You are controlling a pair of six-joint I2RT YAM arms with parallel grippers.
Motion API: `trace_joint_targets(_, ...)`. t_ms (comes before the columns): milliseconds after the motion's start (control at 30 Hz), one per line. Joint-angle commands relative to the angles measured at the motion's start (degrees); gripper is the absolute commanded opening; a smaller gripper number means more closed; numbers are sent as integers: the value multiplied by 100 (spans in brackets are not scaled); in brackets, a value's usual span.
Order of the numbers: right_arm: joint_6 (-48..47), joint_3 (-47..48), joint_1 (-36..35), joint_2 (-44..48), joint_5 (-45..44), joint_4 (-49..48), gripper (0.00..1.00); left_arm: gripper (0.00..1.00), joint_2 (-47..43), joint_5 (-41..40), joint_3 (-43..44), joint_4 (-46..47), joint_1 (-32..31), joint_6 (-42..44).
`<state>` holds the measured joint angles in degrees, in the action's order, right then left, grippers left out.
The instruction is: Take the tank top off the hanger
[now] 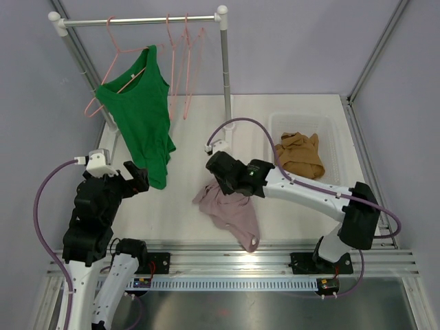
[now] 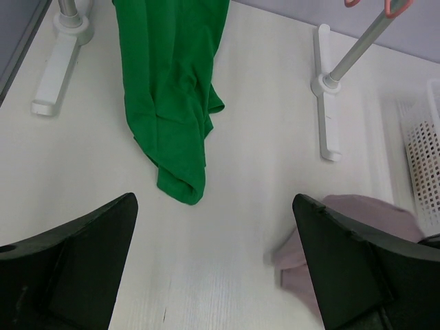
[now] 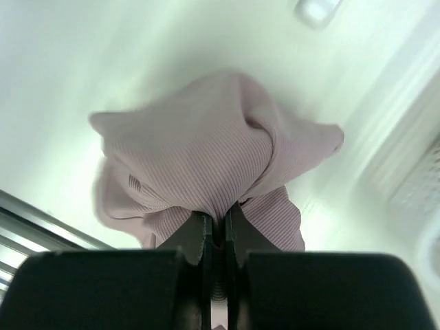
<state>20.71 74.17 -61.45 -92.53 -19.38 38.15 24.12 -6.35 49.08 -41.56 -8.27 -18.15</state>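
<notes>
We hold the pink top point(image 3: 199, 158) pinched tight in our right gripper point(image 3: 218, 230), off any hanger on the table point(image 1: 172, 213), while our left gripper point(image 2: 214, 203) gapes below the green tank top point(image 1: 141, 120) on its hanger point(image 1: 117, 50), which we judge needs slipping off next.

Three garments: one green tank top point(image 1: 141, 117), one mauve ribbed top point(image 1: 230, 213), one mustard-brown top point(image 1: 300, 155); one white slatted plastic basket point(image 1: 331, 137); one metal clothes rail point(image 1: 137, 21); pink wire hangers point(image 1: 170, 41), number unclear
</notes>
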Motion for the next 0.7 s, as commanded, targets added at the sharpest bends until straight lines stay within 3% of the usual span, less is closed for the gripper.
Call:
trace_joint_targets(0, -304, 887, 62, 472, -909, 535, 0, 99, -12, -86, -30, 394, 19, 101)
trace_joint_targets(333, -884, 2470, 1055, 1114, -1490, 1186, 0, 99, -30, 46, -74, 473, 19, 110)
trace_joint_targets(567, -1262, 3331, 2873, 1255, -1516, 1133, 0, 99, 58, 213, -74, 509, 27, 128)
trace_joint_targets(667, -1341, 3175, 3744, 1220, -1525, 800, 0, 99, 75, 231, -57, 509, 27, 128)
